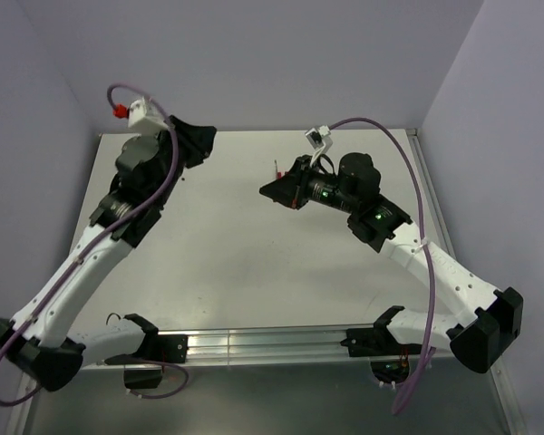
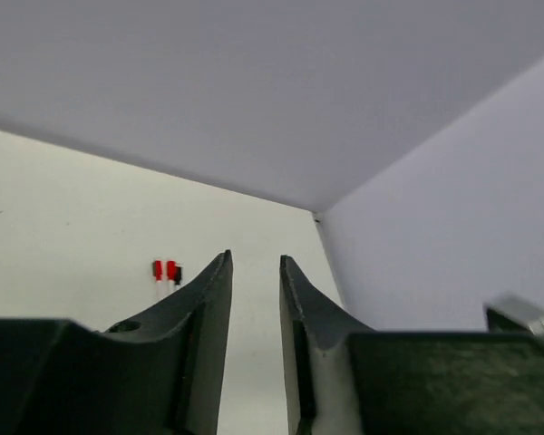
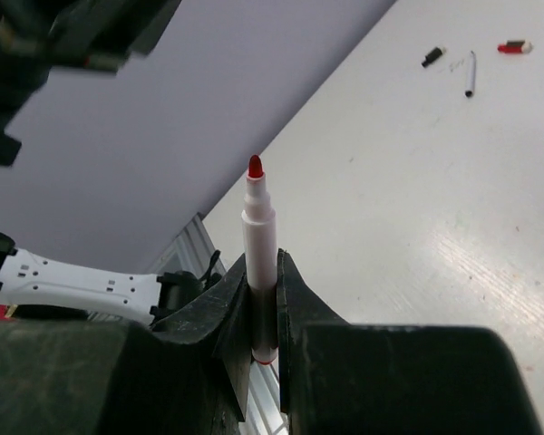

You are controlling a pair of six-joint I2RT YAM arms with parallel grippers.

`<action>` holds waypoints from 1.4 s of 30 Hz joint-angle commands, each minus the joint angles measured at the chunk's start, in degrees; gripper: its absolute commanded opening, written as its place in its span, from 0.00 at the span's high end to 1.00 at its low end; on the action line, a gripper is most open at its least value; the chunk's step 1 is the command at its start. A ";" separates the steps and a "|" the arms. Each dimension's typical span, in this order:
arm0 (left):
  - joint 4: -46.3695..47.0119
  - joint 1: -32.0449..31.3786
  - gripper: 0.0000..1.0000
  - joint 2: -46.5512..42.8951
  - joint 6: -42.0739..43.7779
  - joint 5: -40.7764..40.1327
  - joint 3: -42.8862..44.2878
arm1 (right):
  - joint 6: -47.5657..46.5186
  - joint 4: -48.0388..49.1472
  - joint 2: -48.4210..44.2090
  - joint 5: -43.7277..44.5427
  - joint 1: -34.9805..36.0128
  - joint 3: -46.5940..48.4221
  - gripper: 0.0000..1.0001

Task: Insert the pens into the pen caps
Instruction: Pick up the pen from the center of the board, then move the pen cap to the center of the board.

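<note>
Pen (image 3: 258,227), white barrel, red tip upward, standing upright, clamped in right gripper (image 3: 262,272). Left gripper (image 2: 254,290): jaws apart, nothing between. Two red caps (image 2: 157,269) and black cap (image 2: 178,275) on table (image 2: 54,208), 9 o'clock of left fingertips. Small black piece (image 3: 432,56), thin white pen with dark end (image 3: 471,74) and red-and-white piece (image 3: 515,46) loose at 1 o'clock of held pen.

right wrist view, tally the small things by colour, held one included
white pen with red tip, in the right gripper: 1
red-and-white piece on the table: 1
black piece with a pale end: 1
thin white pen with a dark end: 1
total: 4
</note>
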 commanded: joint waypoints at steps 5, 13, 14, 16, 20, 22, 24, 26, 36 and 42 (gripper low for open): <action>-13.37 12.98 0.71 25.22 -8.78 -11.65 19.50 | -1.09 -3.53 -3.83 2.22 -0.59 -1.57 0.94; -21.64 19.94 0.70 52.05 -12.77 -11.77 44.83 | -2.58 -8.03 -3.04 5.39 -1.12 -0.43 0.98; -22.78 20.29 0.70 57.13 -9.71 -11.60 50.60 | -2.15 -7.68 -3.04 4.69 -1.12 -1.21 0.99; -22.61 21.60 0.66 61.64 -3.56 -7.76 55.12 | -1.97 -7.32 -2.87 4.15 -1.21 -1.66 0.99; -19.54 26.61 0.57 70.34 7.53 7.20 62.51 | -3.11 -8.46 -3.13 5.46 -1.21 -1.75 1.00; -17.00 29.76 0.48 70.80 12.18 12.72 61.74 | -3.20 -8.29 -3.40 5.38 -1.21 -1.83 1.00; -14.36 32.49 0.42 70.71 15.09 19.33 59.02 | -3.11 -8.11 -3.13 4.86 -1.21 -1.83 1.00; -16.10 32.86 0.39 72.46 22.64 19.69 60.59 | -2.93 -7.85 -2.78 4.33 -1.21 -1.92 1.00; -16.99 29.35 0.36 77.74 44.11 14.15 59.45 | -2.06 -5.39 -0.41 2.57 -1.21 -2.45 1.00; -16.81 28.64 0.34 79.85 44.46 14.60 60.41 | -1.53 -4.95 1.44 0.55 -1.29 -1.22 1.00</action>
